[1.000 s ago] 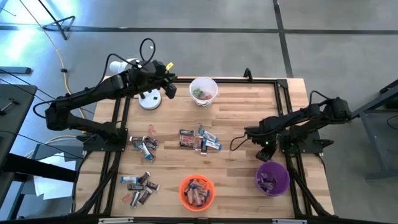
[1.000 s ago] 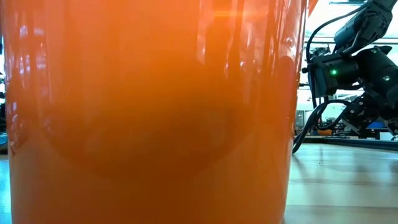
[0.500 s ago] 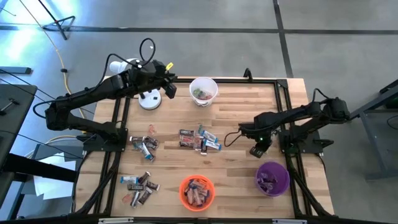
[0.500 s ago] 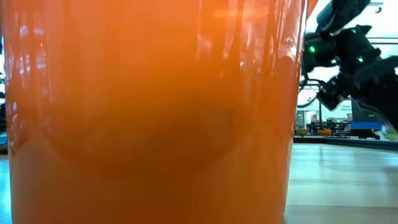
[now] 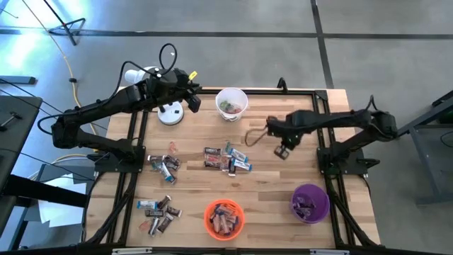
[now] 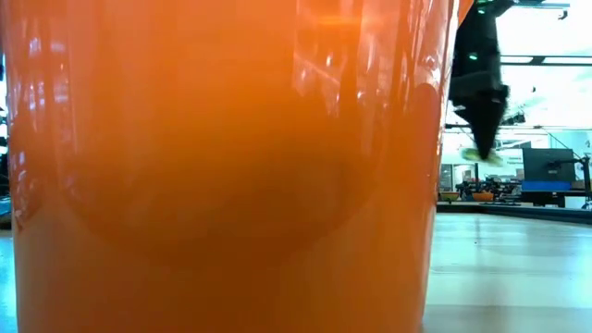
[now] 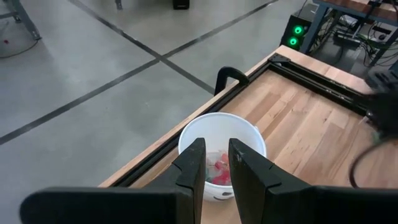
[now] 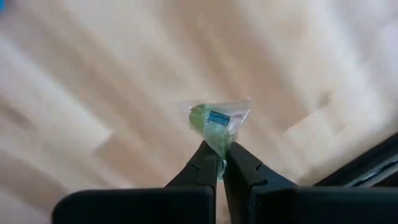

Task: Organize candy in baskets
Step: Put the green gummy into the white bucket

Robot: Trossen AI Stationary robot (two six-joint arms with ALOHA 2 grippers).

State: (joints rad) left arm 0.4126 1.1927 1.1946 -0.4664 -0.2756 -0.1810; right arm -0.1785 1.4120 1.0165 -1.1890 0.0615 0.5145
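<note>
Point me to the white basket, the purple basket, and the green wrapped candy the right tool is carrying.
White round plastic basket (image 5: 231,93), high view, on its far rim.
Purple round plastic basket (image 5: 322,195), high view, on its right rim.
Green clear-wrapped candy (image 8: 216,122), right wrist view, on the wrapper's middle, just above the pinching fingertips.

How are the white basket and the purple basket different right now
The white basket stands at the table's far edge, between the two grippers; the purple basket stands at the near edge, beside the right arm's base. The white one holds red and green pieces; the purple one holds dark wrapped candy. Both are small, round, upright and open-topped.
</note>
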